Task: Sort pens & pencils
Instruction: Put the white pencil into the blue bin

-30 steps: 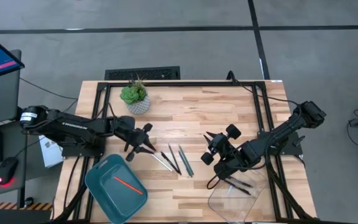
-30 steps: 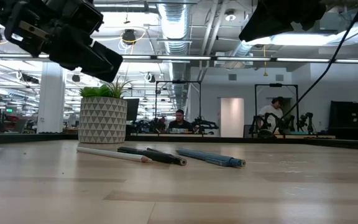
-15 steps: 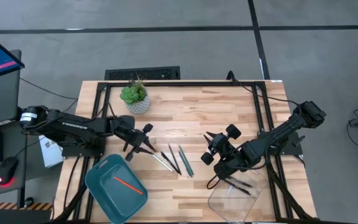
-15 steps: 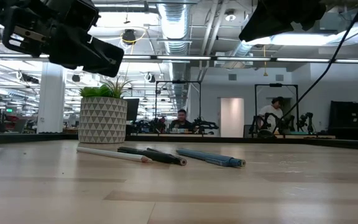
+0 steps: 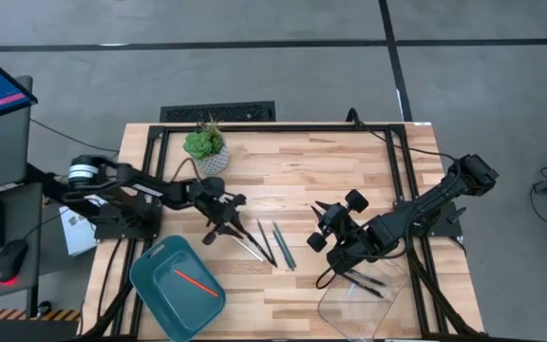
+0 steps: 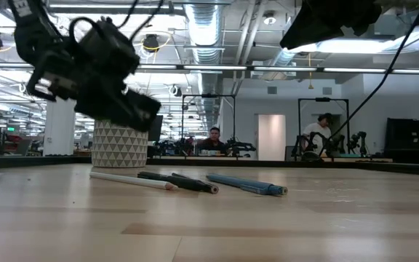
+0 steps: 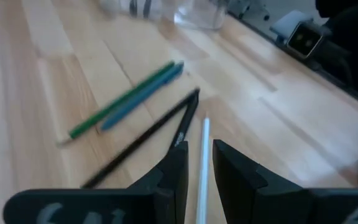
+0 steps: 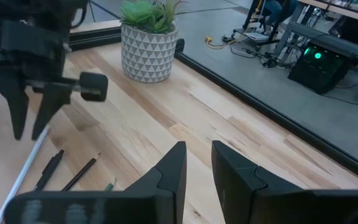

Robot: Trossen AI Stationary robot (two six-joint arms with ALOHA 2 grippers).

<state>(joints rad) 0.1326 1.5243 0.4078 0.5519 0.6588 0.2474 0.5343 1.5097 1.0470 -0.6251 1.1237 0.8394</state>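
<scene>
The left gripper [image 5: 222,228] is moving down, still well above the worktop [image 5: 349,171], over the far end of a white stick [image 5: 246,247] that lies left of the worktop's middle. Its fingers [image 7: 178,177] are spread a little, with the white stick showing in the gap between them; they pinch nothing.

Just right of the white stick lie two black pens [image 5: 266,243], crossing at one end, and beside those a dark green pencil [image 5: 280,244] and a teal-blue pen [image 5: 287,249] lying side by side. All of these rest flat on the wood, near one another.

An orange-red pencil [image 5: 195,281] lies in a teal tray [image 5: 150,275] at the worktop's front left corner. A clear tray [image 5: 387,304] at the front right corner holds dark pens [image 5: 364,282].

The right gripper [image 5: 323,228] waits right of the middle, fingers slightly parted and empty. A potted plant [image 5: 205,147] stands near the back left edge.
</scene>
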